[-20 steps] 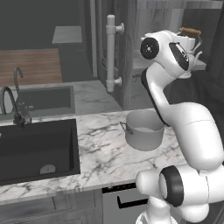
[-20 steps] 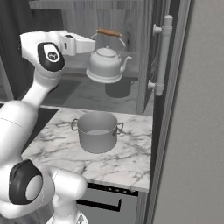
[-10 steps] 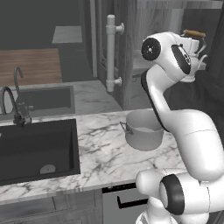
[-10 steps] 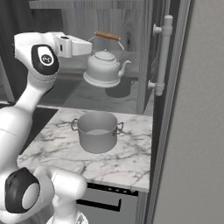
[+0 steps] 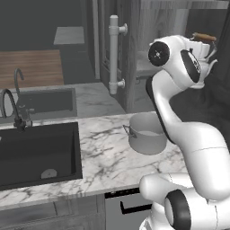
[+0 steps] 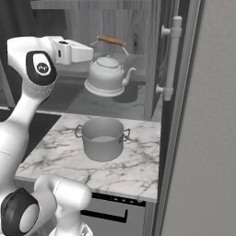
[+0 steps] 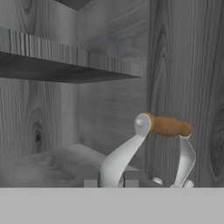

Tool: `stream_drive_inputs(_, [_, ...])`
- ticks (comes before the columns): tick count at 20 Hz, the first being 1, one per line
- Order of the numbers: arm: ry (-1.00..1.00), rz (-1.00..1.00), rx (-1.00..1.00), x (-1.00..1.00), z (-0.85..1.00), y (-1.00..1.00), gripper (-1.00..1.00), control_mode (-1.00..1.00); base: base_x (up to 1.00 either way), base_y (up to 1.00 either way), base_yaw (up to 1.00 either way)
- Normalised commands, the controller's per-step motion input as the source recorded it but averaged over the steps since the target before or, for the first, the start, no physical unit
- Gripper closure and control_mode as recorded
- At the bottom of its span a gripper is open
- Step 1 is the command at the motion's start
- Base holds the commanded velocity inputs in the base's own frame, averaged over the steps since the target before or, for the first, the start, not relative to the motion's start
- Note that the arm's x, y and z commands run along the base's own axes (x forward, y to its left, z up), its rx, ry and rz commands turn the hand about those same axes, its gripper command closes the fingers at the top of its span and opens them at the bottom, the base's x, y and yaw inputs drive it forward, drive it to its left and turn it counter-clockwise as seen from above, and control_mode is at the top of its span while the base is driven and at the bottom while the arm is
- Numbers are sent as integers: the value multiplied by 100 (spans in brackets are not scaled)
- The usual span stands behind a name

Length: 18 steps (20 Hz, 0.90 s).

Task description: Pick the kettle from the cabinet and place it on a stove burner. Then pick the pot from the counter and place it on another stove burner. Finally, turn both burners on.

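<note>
Kettle (image 6: 108, 74) hangs lifted in the cabinet (image 6: 110, 27) mouth, tilted, our jaws nipped shut on its handle strap.
Risk, as we judge it: gripped off-centre below the wooden piece, the kettle could swing, slip, or clip the cabinet shelf coming out. Our arm stands high, elbow up, hand reaching level toward the kettle, which hangs above and in front of the pot (image 6: 102, 138) on the surface (image 6: 138, 168).

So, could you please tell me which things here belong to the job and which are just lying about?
Job:
kettle, held in the shut end effector
cabinet
pot
counter

Lying about:
sink
faucet
</note>
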Motion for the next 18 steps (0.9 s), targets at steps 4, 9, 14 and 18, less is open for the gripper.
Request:
stream_drive_inputs(4, [0,0,0,-38,0,2,100,-100,0,0,0])
stream_drive_inputs(9, [0,0,0,-38,0,6,100,-100,0,0,0])
stream_drive_inputs(14, [3,0,0,-35,-1,11,100,-100,0,0,0])
stream_drive_inputs(18, [4,0,0,-30,-5,14,100,-100,0,0,0])
